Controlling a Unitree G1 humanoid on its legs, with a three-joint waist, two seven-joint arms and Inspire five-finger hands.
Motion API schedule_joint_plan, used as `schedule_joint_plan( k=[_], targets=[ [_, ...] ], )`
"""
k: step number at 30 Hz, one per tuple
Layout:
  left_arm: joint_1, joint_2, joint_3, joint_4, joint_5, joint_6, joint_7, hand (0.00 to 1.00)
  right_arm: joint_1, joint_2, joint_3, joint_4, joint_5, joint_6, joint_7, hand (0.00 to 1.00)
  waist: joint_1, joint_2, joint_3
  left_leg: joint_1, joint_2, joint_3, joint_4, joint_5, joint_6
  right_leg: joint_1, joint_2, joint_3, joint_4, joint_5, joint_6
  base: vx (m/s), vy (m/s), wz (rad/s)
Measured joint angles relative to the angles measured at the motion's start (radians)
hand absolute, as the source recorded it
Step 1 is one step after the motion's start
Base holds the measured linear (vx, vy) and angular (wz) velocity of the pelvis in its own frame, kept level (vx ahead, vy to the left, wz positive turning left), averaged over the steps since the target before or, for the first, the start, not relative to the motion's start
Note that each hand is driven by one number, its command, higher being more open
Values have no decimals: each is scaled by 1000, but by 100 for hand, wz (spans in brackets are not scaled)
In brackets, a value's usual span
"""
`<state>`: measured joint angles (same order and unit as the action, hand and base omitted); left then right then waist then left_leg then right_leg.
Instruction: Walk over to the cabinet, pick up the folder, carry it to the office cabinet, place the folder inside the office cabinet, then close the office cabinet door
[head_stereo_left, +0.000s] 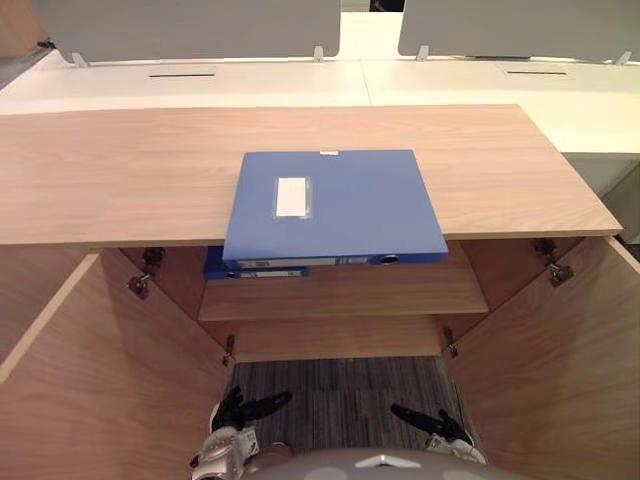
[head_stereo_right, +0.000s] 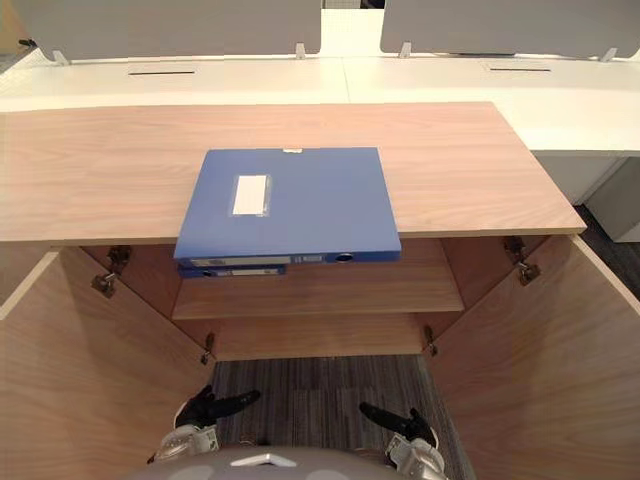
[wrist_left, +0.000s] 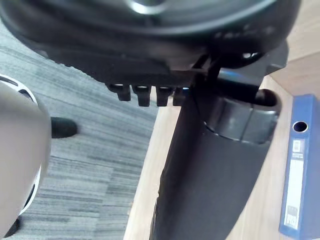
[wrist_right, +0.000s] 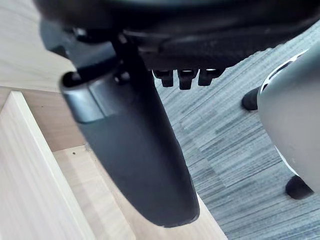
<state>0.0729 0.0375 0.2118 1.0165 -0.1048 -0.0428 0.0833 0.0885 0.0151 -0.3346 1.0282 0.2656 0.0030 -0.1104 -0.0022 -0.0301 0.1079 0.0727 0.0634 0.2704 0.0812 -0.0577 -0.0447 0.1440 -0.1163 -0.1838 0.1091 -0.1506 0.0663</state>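
A blue folder (head_stereo_left: 335, 205) with a clear label pocket lies flat on the wooden cabinet top (head_stereo_left: 120, 170), its spine hanging a little over the front edge. A second blue folder (head_stereo_left: 255, 270) lies just under it on the inner shelf (head_stereo_left: 340, 295). Both cabinet doors stand swung out towards me. My left hand (head_stereo_left: 245, 410) and right hand (head_stereo_left: 430, 420) hang low over the carpet between the doors, fingers relaxed and holding nothing, well below the folders. The left wrist view catches a blue folder spine (wrist_left: 299, 170) past my thumb (wrist_left: 210, 175). The right wrist view has my right thumb (wrist_right: 135, 150) against the wood.
The left door (head_stereo_left: 90, 380) and right door (head_stereo_left: 560, 360) flank me closely on both sides. Grey striped carpet (head_stereo_left: 340, 390) lies between them. White desks (head_stereo_left: 450, 85) with grey screens (head_stereo_left: 190, 25) stand behind the cabinet.
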Motion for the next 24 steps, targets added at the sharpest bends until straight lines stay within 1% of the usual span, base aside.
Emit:
schedule_joint_plan(
  k=[1, 2, 4, 5, 7, 9, 10, 11, 12, 13, 15, 17, 19, 24],
  targets=[
    [0, 1, -5, 3, 0, 0, 1, 100, -1, -4, 0, 8, 0, -1, 0, 100, -1, 2, -1, 4, -2, -7, -15, 7, -1, 0, 2, -1, 0, 1, -2, -37, -14, 8],
    [2, 8, -21, 6, 0, 0, 6, 100, -2, -12, 0, 25, 0, -1, -2, 100, -1, 5, -3, 20, -3, -15, -54, 29, 0, 0, 9, -4, -2, 6, -8, -42, -24, 9],
    [1, 16, -44, 0, 0, 0, 15, 100, -8, -21, 1, 40, 0, -1, -5, 100, -3, 6, -3, 32, -4, -37, -95, 55, 4, 0, 13, -12, -6, 10, -13, -89, -42, 14],
    [15, 16, -62, -30, -1, -1, 20, 100, -7, -28, 2, 47, -3, -2, -6, 100, -3, 6, -3, 41, -6, -47, -122, 74, 10, -1, 16, -17, -7, 12, -15, -112, -40, 18],
    [43, 15, -85, -84, -1, -1, 25, 100, -4, -32, 3, 48, -10, -3, -9, 100, -5, 8, -2, 48, -10, -68, -147, 91, 13, 0, 16, -26, -7, 12, -15, -98, -20, 17],
    [85, 5, -107, -183, -4, -1, 31, 100, 0, -36, 5, 46, -9, -4, -11, 100, -6, 10, 0, 51, -18, -92, -169, 105, 21, -2, 16, -33, -7, 16, -13, -113, 7, 16],
    [118, 2, -122, -265, -8, -1, 34, 100, 1, -41, 14, 46, -10, -4, -11, 100, -5, 10, 4, 50, -22, -96, -169, 108, 26, -2, 16, -34, -7, 19, -10, -87, 18, 8],
    [137, 0, -127, -309, -11, -1, 37, 100, 2, -44, 24, 44, -9, -4, -11, 100, -5, 11, 4, 50, -24, -97, -170, 109, 27, -2, 14, -34, -7, 19, -9, -138, 38, 8],
    [178, -5, -128, -416, -21, -3, 40, 100, 8, -51, 44, 30, -10, -5, -12, 100, -5, 14, 7, 49, -29, -104, -174, 110, 28, -2, 10, -33, -8, 20, -7, -93, 31, 6],
    [190, -4, -128, -454, -22, -4, 41, 100, 10, -52, 46, 26, -10, -5, -11, 100, -5, 15, 7, 49, -31, -106, -174, 109, 27, -2, 9, -32, -9, 21, -6, -121, 49, 9],
    [226, 1, -128, -595, -22, -19, 50, 100, 15, -52, 47, 13, -10, -6, -10, 100, -4, 20, 10, 47, -37, -117, -175, 110, 29, -2, 5, -30, -10, 18, -7, -80, 37, 6],
    [247, 5, -127, -677, -21, -24, 57, 100, 19, -52, 51, 2, -10, -6, -9, 100, -3, 25, 12, 47, -39, -120, -175, 111, 30, -1, 3, -29, -11, 17, -4, -19, 10, 2],
    [277, 8, -128, -809, -20, -36, 62, 100, 27, -50, 52, -12, -10, -6, -8, 100, 0, 27, 11, 47, -42, -124, -174, 114, 35, 3, 3, -31, -17, 21, -1, -2, 6, 5],
    [294, 38, -154, -1002, 15, -62, 72, 100, 34, -49, 52, -14, -17, -6, 0, 100, 3, 28, 9, 56, -44, -145, -169, 114, 36, 35, 7, -41, -34, 24, 1, 37, -28, 11]
  ],
)
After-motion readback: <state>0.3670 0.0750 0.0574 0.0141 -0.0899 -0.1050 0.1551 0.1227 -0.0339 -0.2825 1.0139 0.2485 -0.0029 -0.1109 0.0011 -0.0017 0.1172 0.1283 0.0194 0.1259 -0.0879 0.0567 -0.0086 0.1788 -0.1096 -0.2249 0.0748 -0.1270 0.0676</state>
